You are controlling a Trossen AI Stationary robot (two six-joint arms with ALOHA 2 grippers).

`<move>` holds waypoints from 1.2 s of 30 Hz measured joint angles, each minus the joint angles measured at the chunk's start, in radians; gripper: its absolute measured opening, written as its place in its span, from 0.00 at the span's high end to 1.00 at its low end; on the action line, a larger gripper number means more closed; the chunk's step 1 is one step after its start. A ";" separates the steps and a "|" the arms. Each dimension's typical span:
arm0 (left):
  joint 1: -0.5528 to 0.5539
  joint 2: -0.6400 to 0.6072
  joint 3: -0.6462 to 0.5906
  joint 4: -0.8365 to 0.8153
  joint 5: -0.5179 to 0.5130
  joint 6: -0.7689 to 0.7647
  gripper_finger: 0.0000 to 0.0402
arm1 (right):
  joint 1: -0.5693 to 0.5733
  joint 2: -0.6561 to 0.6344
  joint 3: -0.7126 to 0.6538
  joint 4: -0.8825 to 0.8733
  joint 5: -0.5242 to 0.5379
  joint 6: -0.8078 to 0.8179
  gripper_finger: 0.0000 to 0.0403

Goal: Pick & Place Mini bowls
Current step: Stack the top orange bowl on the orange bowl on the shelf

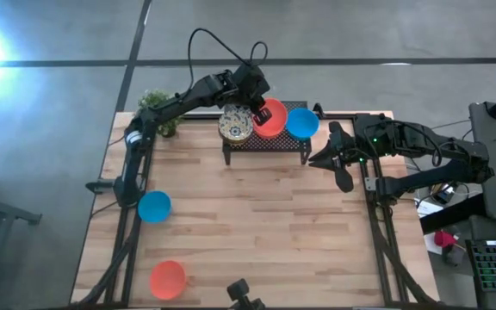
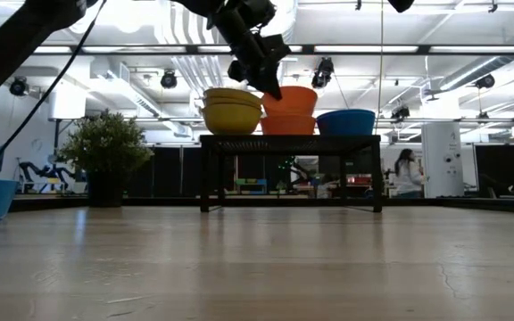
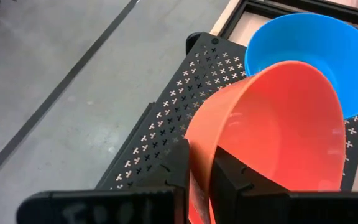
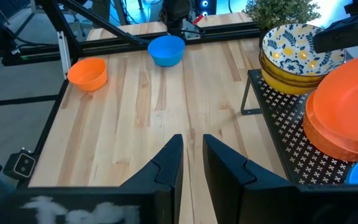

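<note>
On rack (image 1: 265, 142), left claw (image 1: 257, 112) astride orange bowl's rim (image 1: 271, 118).

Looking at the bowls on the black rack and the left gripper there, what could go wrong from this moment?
1. The left gripper has its fingers astride the rim of the top orange-red bowl, which sits on another orange-red bowl; pulling away could drag it off.
2. That stack is close beside the bright blue bowl and the cream patterned bowls on the black mesh rack; a sideways nudge may shift them.
</note>
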 joint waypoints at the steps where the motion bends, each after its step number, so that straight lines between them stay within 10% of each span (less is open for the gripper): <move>1: 0.000 0.000 0.000 -0.001 0.001 -0.003 0.91 | 0.000 0.000 0.000 0.000 0.000 0.000 0.86; 36: -0.001 0.000 0.000 -0.001 0.002 -0.024 0.95 | 0.000 0.000 0.000 0.000 0.000 0.001 0.86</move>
